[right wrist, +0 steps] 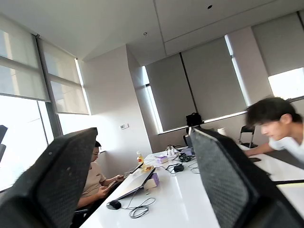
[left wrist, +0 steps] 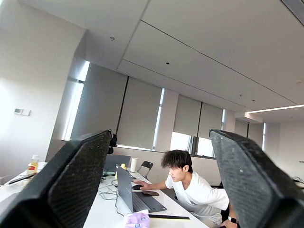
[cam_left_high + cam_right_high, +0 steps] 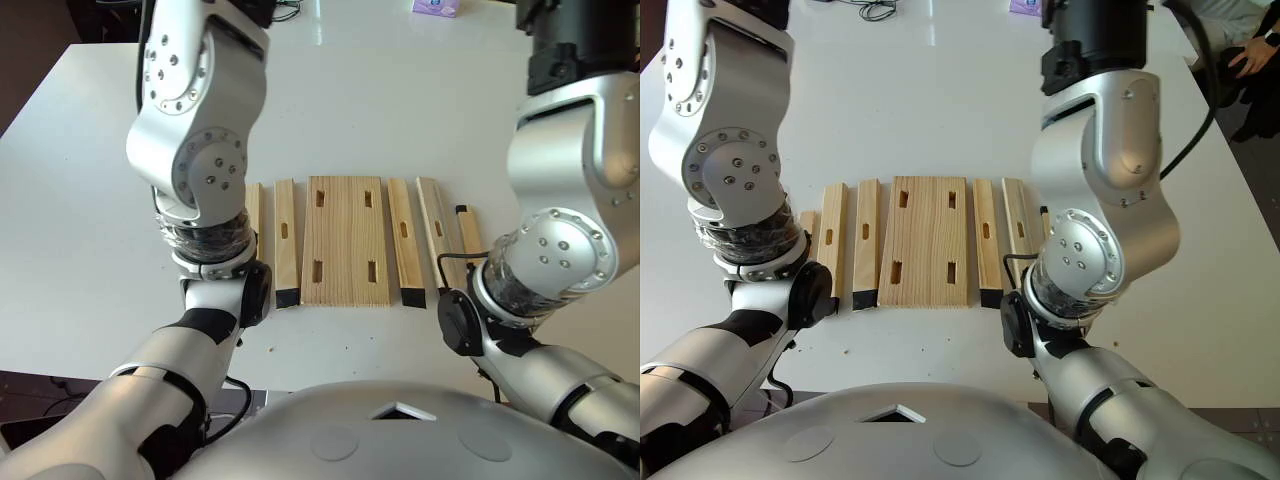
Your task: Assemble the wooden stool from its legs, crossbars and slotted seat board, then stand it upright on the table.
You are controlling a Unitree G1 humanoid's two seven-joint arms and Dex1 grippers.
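The left gripper (image 2: 159, 142) and right gripper (image 1: 142, 137) both gape wide and hold nothing. Their rough black pads (image 2: 80, 180) point upward on arms bent upright over the glossy white desk (image 3: 80, 200). From the head, the pale slotted seat board (image 3: 345, 240) lies flat between thin black-tipped wooden strips (image 3: 286, 245), near both elbows.
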